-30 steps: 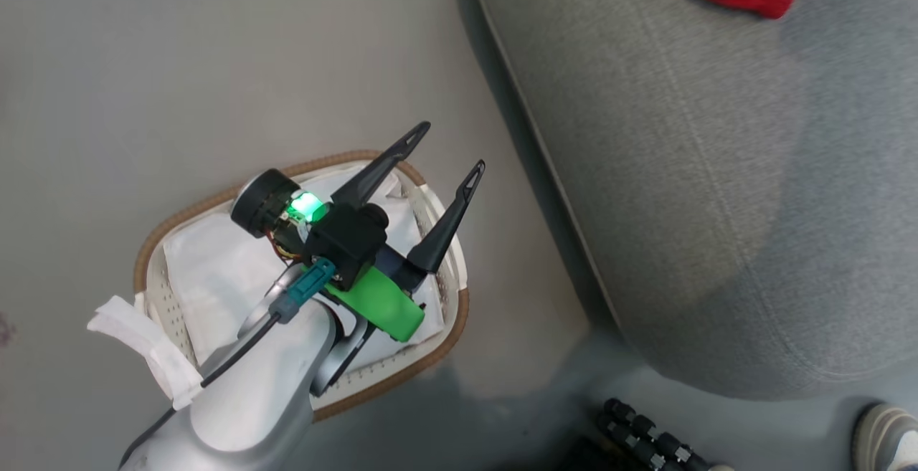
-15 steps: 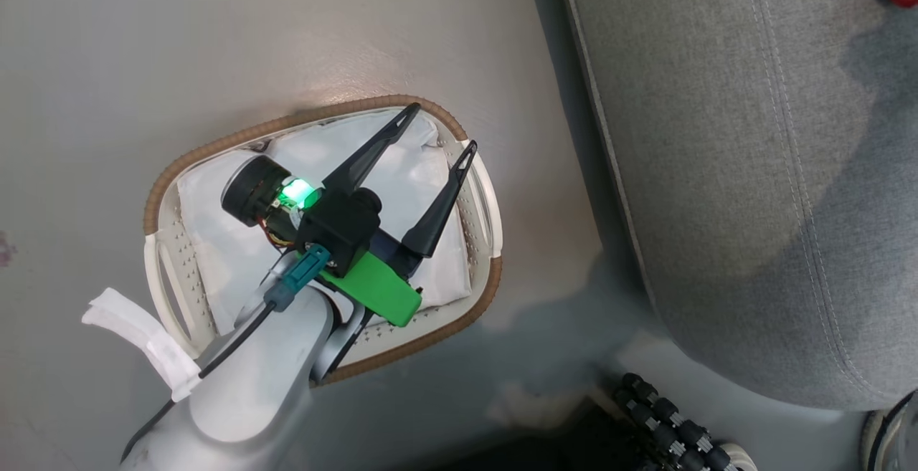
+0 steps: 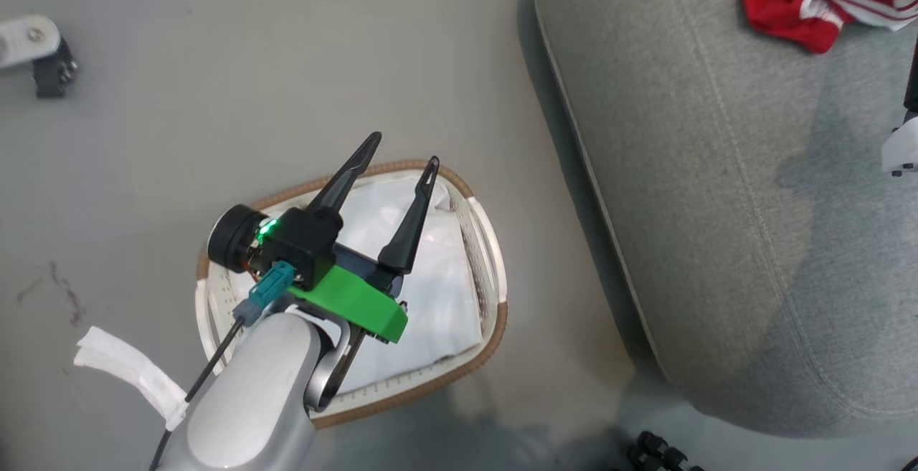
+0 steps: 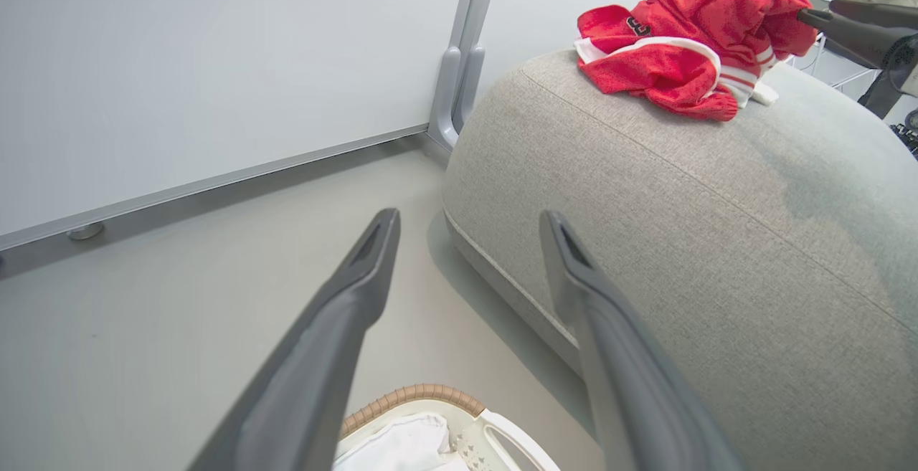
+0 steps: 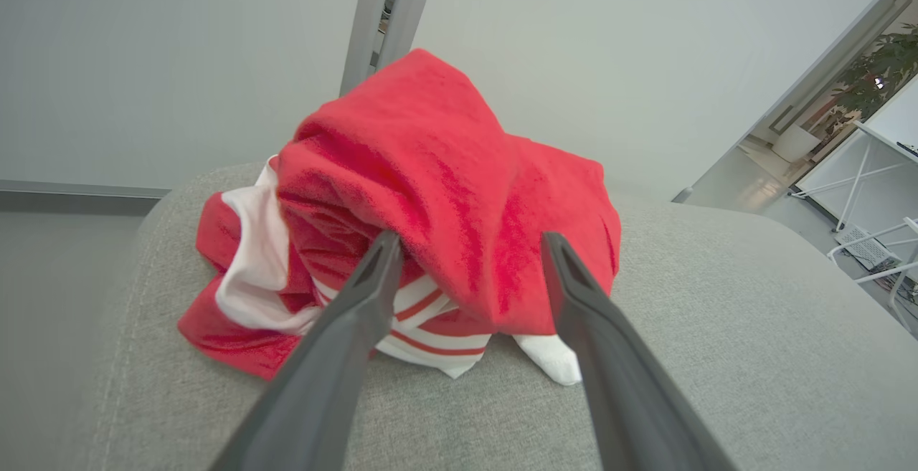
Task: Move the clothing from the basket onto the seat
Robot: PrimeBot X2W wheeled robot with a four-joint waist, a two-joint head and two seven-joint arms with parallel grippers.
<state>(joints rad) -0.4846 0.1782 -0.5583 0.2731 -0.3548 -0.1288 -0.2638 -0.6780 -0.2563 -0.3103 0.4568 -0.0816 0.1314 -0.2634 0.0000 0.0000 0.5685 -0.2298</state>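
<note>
Head view: the left gripper [image 3: 405, 148] hangs over the basket [image 3: 495, 270], and the clothing [image 3: 789, 5] lies heaped on the seat [image 3: 717, 206]. Left wrist view: its fingers are spread wide and empty. Right wrist view: the right gripper [image 5: 466, 241] is parted with its tips at the heap, perhaps touching it.

office-like test room, white partition wall [image 4: 215, 62], smooth grey floor [image 3: 287, 62], white desk [image 5: 893, 116]
</note>
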